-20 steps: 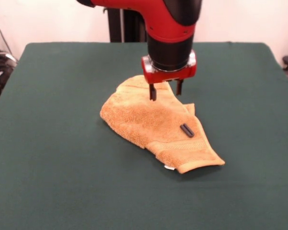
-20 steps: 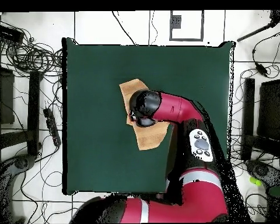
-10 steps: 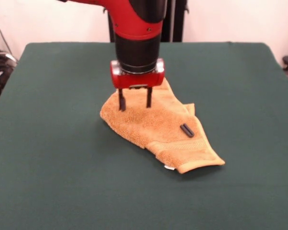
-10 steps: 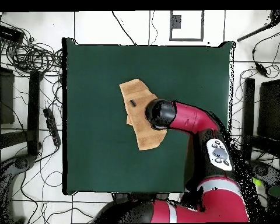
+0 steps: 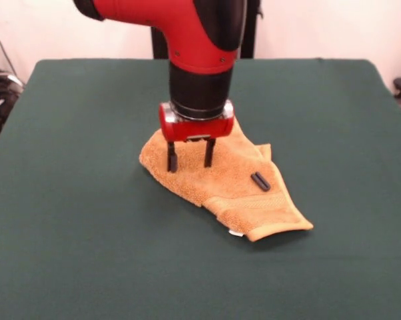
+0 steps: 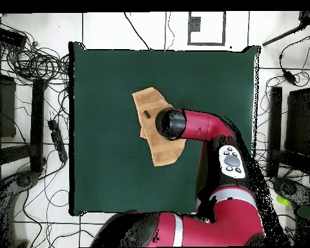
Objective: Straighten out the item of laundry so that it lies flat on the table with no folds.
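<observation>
The towel (image 5: 217, 177) lies bunched at the centre of the table (image 5: 74, 220) and is not yet flat: folded layers and a raised lower-right corner are seen. Straightening is judged barely begun. Its long axis runs from upper left to lower right in the front view. The gripper (image 5: 190, 162) is spread, grasping nothing, tips at the cloth. A small black cylinder (image 5: 260, 181) rests on top.

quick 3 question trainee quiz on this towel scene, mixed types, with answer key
1. True or false: the small golden-orange terry-cloth towel lies fully flat on the dark green felt-like table.
2. The small black cylinder lies: A) on the towel B) on bare table C) in the gripper.
3. Fill in: the red and black arm's gripper is ___ above the towel.

Key: 1 false, it is folded and rumpled. 2 A. 3 open.
</observation>
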